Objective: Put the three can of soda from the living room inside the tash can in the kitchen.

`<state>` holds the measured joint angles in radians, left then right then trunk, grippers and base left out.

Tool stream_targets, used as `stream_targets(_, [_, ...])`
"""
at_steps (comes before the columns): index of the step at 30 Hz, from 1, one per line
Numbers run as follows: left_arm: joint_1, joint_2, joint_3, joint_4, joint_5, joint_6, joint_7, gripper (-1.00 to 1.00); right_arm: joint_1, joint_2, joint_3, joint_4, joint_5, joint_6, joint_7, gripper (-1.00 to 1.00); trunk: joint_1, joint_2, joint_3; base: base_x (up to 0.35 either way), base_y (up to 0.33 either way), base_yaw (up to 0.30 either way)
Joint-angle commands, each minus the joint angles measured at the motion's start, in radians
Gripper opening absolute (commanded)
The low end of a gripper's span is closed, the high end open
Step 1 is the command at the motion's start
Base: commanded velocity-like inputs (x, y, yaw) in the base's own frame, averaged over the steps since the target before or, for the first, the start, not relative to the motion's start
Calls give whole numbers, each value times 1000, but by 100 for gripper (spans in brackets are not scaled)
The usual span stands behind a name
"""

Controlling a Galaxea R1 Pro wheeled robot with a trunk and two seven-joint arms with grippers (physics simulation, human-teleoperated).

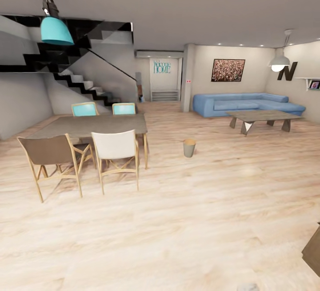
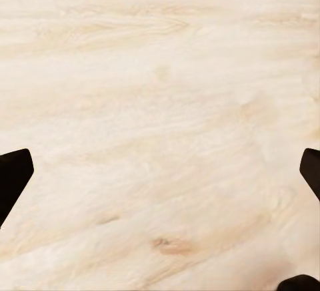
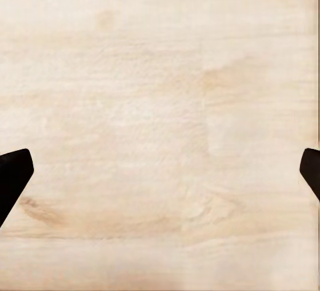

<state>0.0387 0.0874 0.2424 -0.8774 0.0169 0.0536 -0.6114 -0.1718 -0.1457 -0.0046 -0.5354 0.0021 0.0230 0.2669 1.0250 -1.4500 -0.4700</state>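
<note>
Pale wood floor (image 1: 178,237) fills the near part of the head view, with a dark brown furniture corner (image 1: 313,251) poking in at the lower right edge. Farther in, on the left, stands a grey dining table (image 1: 95,125) with four chairs: a brown chair (image 1: 49,151) and a white chair (image 1: 114,146) on the near side, two teal chairs (image 1: 85,109) on the far side. A teal lamp (image 1: 56,29) hangs above it, and a black staircase (image 1: 75,77) climbs the wall behind.

Right of the table, alone on the open floor, stands the bin (image 1: 189,147), upright, grey outside and orange-brown at the rim, well apart from the table and from the low coffee table (image 1: 262,117) farther right. Behind the coffee table sits a blue sofa (image 1: 246,103) under a framed picture (image 1: 227,70). A white lamp (image 1: 279,63) hangs at the far right, near a large letter N (image 1: 287,71) on the wall.

Both wrist views look straight at bare floor. The left gripper (image 2: 160,171) is spread wide, its dark fingertips (image 2: 12,177) at opposite edges with nothing between them. The right gripper (image 3: 160,171) is likewise spread wide and empty, fingertips (image 3: 12,177) far apart.
</note>
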Motion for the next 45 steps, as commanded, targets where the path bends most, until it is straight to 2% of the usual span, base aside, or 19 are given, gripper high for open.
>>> stream_targets(1, [0,0,0,0,0,0,0,100,0,0,0,0,0,0,0,100,0,0,0,334,-122,0])
stream_targets(45, [0,0,2,0,0,0,0,100,0,0,0,1,0,0,-3,100,0,0,0,338,-108,0])
